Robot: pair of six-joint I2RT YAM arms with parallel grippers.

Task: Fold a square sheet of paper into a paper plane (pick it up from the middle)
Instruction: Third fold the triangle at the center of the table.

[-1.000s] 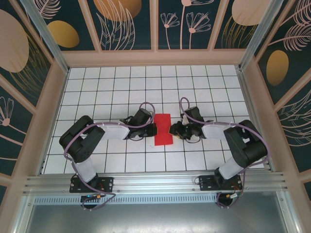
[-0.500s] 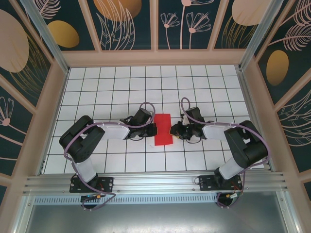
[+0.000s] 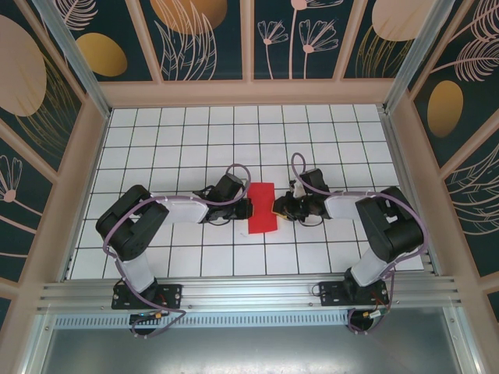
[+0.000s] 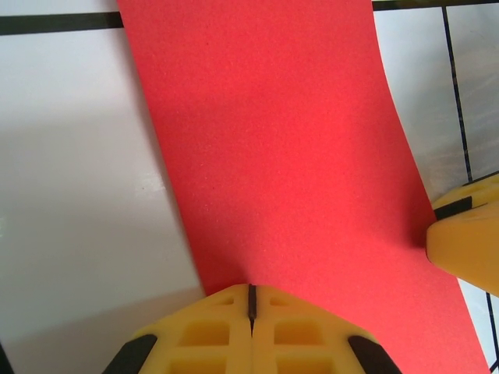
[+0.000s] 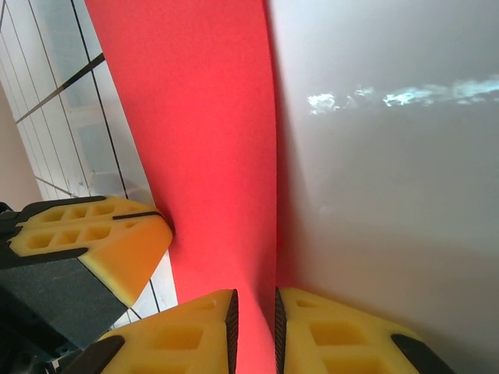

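Note:
The red sheet of paper [image 3: 260, 208] is an upright narrow rectangle at the middle of the white grid table, between both grippers. My left gripper [image 3: 248, 209] sits at its left edge. In the left wrist view the jaws [image 4: 252, 292] are pressed together, and the red paper [image 4: 281, 156] runs in at their tips. My right gripper [image 3: 275, 208] is at the paper's right edge. Its yellow fingers [image 5: 195, 331] stand a narrow gap apart with the paper's edge [image 5: 210, 156] between them, not pinched. Each wrist view shows the other gripper's yellow finger across the sheet.
The white grid table [image 3: 187, 140] is enclosed by wooden walls with dark floral panels [image 3: 203, 39]. Both arms lie low across the table towards the centre. A metal rail [image 3: 249, 292] runs along the near edge.
My right gripper has closed a little at the paper's right edge. The left gripper and the paper have stayed put.

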